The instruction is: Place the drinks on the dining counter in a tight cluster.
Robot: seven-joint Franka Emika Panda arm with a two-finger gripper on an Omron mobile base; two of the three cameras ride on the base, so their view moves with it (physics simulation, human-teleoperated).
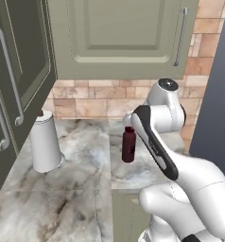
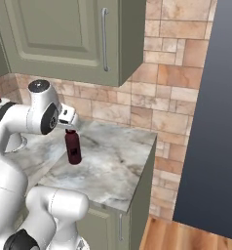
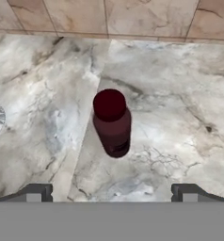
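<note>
The robot's two-finger gripper (image 3: 112, 192), jaws spread wide and empty, hung over a stout dark maroon bottle (image 3: 112, 123) standing upright on the grey-veined marble counter (image 2: 113, 166) against the brick wall (image 2: 171, 97), a white paper-towel roll (image 1: 45, 142) well apart. The bottle's long axis ran vertical, cap pointing up at the hand. An off-centre descent risked a fingertip striking the cap and toppling the bottle.

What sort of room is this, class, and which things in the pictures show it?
Most likely a kitchen: green wall cabinets hang over a marble counter backed by brick tiles, and a maroon bottle stands on the counter beside a paper towel roll.
</note>
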